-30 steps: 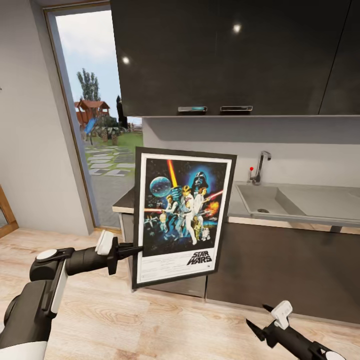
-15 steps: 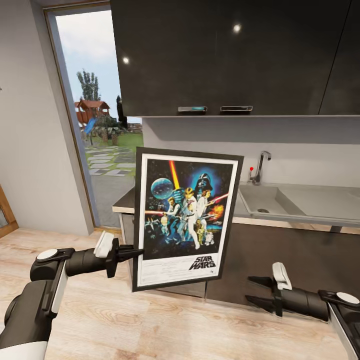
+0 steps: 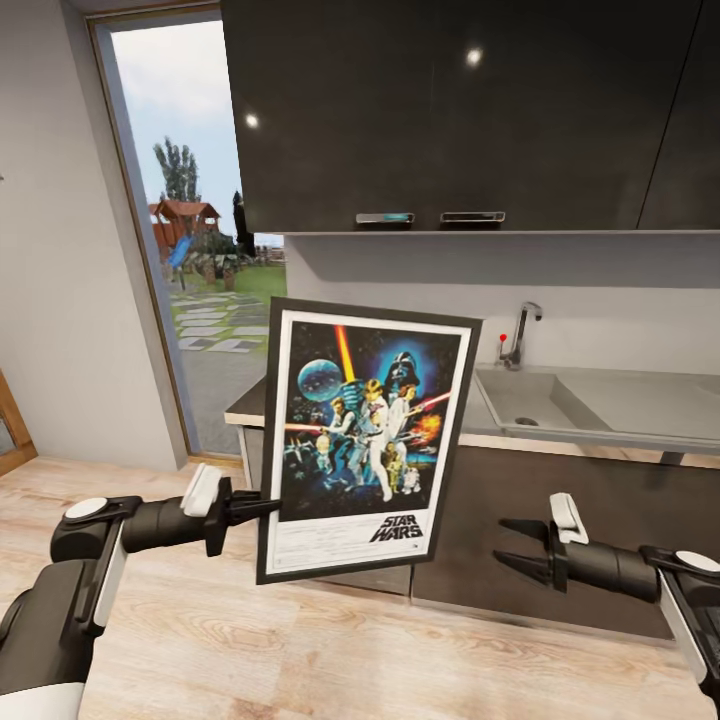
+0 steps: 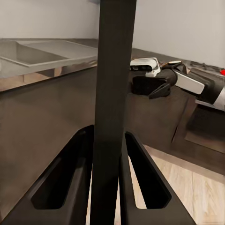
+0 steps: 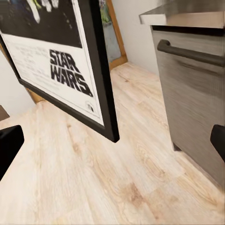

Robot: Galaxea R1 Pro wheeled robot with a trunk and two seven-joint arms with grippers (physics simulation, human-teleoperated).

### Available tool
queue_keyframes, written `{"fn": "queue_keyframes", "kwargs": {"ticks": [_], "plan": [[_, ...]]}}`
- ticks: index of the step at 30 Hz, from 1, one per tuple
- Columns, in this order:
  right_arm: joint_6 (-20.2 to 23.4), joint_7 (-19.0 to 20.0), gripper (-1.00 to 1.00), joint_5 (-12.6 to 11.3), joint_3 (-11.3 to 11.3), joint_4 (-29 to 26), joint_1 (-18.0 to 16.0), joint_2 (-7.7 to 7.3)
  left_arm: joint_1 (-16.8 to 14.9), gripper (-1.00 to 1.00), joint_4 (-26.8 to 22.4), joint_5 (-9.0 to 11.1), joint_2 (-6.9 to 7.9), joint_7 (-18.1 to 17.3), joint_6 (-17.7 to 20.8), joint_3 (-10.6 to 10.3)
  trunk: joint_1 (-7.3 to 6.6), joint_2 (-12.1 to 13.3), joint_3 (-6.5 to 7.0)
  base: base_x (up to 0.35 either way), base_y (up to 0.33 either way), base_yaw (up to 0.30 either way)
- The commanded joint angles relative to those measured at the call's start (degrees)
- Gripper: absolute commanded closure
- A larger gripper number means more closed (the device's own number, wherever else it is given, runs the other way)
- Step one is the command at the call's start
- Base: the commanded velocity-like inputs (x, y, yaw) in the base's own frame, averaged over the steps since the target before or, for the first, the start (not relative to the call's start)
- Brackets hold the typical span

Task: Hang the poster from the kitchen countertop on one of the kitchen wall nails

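Note:
The Star Wars poster [image 3: 365, 440] hangs upright in the air in front of the counter's left end. My left gripper [image 3: 268, 506] is shut on its lower left frame edge. In the left wrist view the black frame [image 4: 112, 84] runs edge-on between the two fingers [image 4: 70, 178]. My right gripper [image 3: 505, 543] stands open to the right of the poster's lower corner, apart from it. The right wrist view has that corner with the "STAR WARS" lettering [image 5: 70, 70]. The grey kitchen countertop [image 3: 690, 385] with sink [image 3: 520, 400] and tap [image 3: 520, 335] lies behind. A red-headed wall nail is in view by the tap.
Dark upper cabinets [image 3: 450, 110] hang above the counter, and dark lower cabinets [image 3: 560, 540] stand right behind the grippers. A tall glass opening [image 3: 190, 250] onto a garden is at the left, beside a pale grey wall [image 3: 60, 300]. Light wood floor [image 3: 300, 640] spreads below.
My right arm has swung up from the lower right to the level of the poster's bottom edge. The poster, in my left gripper, has shifted slightly left and down.

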Motion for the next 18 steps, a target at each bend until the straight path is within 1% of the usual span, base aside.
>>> {"fn": "queue_keyframes", "kwargs": {"ticks": [1,8,13,15,18], "plan": [[0.59,0.22,-1.00,-0.16,-0.80,0.93,-0.46,-0.87,-0.04,1.00,-0.02,-0.04,0.12,-0.26,0.43,0.02,0.00,-0.04,-0.07,0.000,0.000,0.000],[0.39,0.33,-1.00,-0.25,-0.95,1.73,-0.59,-1.08,-0.04,1.00,-0.02,-0.25,0.22,-0.26,0.42,0.02,0.00,-0.04,-0.07,0.000,0.000,0.000],[0.13,0.51,-1.00,-0.38,-0.31,1.83,-0.55,-0.91,-0.04,1.00,-0.02,-0.28,0.17,-0.26,0.43,0.02,0.00,-0.04,-0.07,0.000,0.000,0.000],[0.10,1.52,-1.00,-0.40,-0.22,1.85,-0.54,-0.72,-0.04,1.00,0.02,-0.28,0.16,-0.26,0.43,0.02,0.00,-0.04,-0.07,0.000,0.000,0.000],[0.00,4.09,-1.00,-0.42,-0.15,2.60,-0.54,-0.45,-0.04,1.00,0.15,-0.17,0.15,-0.26,0.43,0.00,0.00,-0.04,-0.07,0.000,0.000,0.000]]}}
